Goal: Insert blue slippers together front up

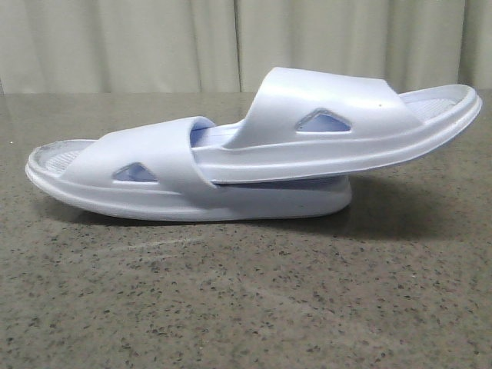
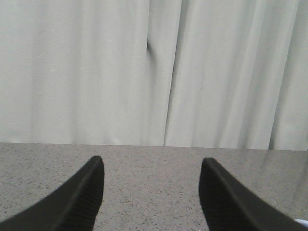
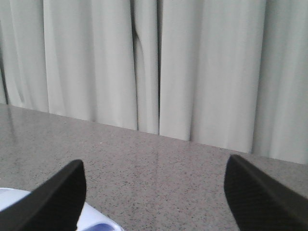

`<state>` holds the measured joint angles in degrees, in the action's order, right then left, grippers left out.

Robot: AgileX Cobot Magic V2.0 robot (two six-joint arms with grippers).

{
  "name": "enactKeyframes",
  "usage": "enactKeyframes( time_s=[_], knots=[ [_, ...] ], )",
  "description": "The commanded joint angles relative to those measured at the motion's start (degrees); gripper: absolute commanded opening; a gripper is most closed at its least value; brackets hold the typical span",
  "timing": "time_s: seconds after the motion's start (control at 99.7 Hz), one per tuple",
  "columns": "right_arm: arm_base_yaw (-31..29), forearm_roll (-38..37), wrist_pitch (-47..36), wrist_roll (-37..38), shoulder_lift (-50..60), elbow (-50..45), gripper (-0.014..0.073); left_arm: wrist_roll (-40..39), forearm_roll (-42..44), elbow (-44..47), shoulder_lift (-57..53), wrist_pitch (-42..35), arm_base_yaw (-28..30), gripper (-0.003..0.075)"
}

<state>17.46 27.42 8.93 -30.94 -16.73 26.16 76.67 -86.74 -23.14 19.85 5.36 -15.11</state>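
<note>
Both pincers are spread wide with nothing between the fingers. Left pincer (image 2: 151, 192) shows two dark, finely textured fingertips (image 2: 82, 202) far apart, hanging over bare speckled grey-brown stone desk (image 2: 149, 168), pointed at the pale pleated curtain (image 2: 96, 72) behind it. A tiny sliver of pale blue peeks in at the corner of that wrist view, too small to say much about. Right pincer (image 3: 156, 192) is the same deal, black ribbed fingers (image 3: 255, 192) gaping apart, and a bit of pale blue-white foam sits right beside one finger, though I can't tell if it's touching.

Moving out to the front view, neither arm shows there. What you do see is the pair of very pale blue-white moulded foam slide sandals, already nested. Lower slipper (image 1: 154, 181) lies flat on the desk, sole down, with its ribbed footbed end toward the left. Upper slipper (image 1: 338, 123) has one end pushed in under the lower one's wide strap, and the rest tilts up toward the right, that end lifted clear of the desk with a shadow underneath. Each strap has a triangular side cut-out facing the camera. They sit about mid-desk, with the curtain hanging along the far edge.
</note>
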Motion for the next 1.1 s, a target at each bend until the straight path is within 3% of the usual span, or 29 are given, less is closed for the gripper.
enactKeyframes(
  time_s=[0.0, 0.311, 0.662, 0.762, 1.003, 1.093],
  knots=[
    [-1.65, -0.26, -3.62, -0.60, 3.31, -1.11, 0.0517, 0.08, -0.08, 0.66, -2.15, -2.54, -0.41, 0.0384],
    [-4.96, -1.59, -3.26, -0.60, 15.19, -9.43, 0.0517, 0.08, 2.25, 8.80, -10.58, -5.36, -0.41, 0.0384],
    [-4.96, -5.32, -4.50, -0.60, 16.75, -14.10, 0.0502, 0.08, 2.25, 11.85, -11.07, -6.90, -0.41, 0.0374],
    [-4.96, -5.32, -5.86, -0.60, 16.75, -14.10, 0.0414, 0.08, 2.25, 12.08, -11.07, -6.90, -0.41, 0.0312],
    [-4.96, -5.32, -6.52, -0.60, 16.75, -14.10, 0.0021, 0.08, 2.25, 12.21, -11.07, -6.90, -0.41, 0.0035],
    [-4.96, -5.32, -6.52, -0.60, 16.75, -14.10, -0.0088, 0.08, 2.25, 12.21, -11.07, -6.90, -0.41, 0.0016]
  ],
)
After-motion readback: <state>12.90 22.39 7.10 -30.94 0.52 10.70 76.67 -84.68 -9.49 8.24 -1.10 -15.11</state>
